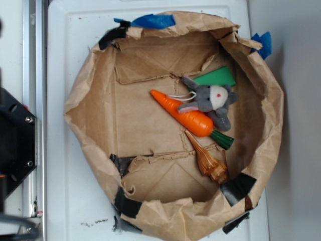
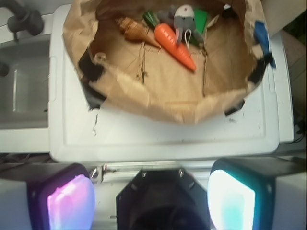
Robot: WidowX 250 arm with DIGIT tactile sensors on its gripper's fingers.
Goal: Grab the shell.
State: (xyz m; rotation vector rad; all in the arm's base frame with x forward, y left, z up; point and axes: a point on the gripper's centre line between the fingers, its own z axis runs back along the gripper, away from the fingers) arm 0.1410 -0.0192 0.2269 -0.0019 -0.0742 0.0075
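The shell [image 1: 208, 159], a glossy amber-brown spiral, lies on the floor of a flattened brown paper bag [image 1: 80, 115], its narrow tip pointing toward the carrot's orange body. In the wrist view the shell [image 2: 134, 28] sits at the far upper left of the bag's hollow. My gripper [image 2: 152, 194] is open, with a pink-lit pad [image 2: 72, 203] and a cyan-lit pad [image 2: 232, 199] wide apart and nothing between them. It hangs far back from the bag, above the robot base [image 2: 163, 201]. The exterior view does not show the gripper.
An orange carrot [image 1: 188, 114] lies beside the shell, with a grey plush mouse [image 1: 213, 100] and a green card [image 1: 216, 78] behind it. The bag's crumpled walls [image 2: 158, 103] ring everything. The bag rests on a white lid [image 1: 65, 45]. The black robot base [image 1: 12, 140] sits at left.
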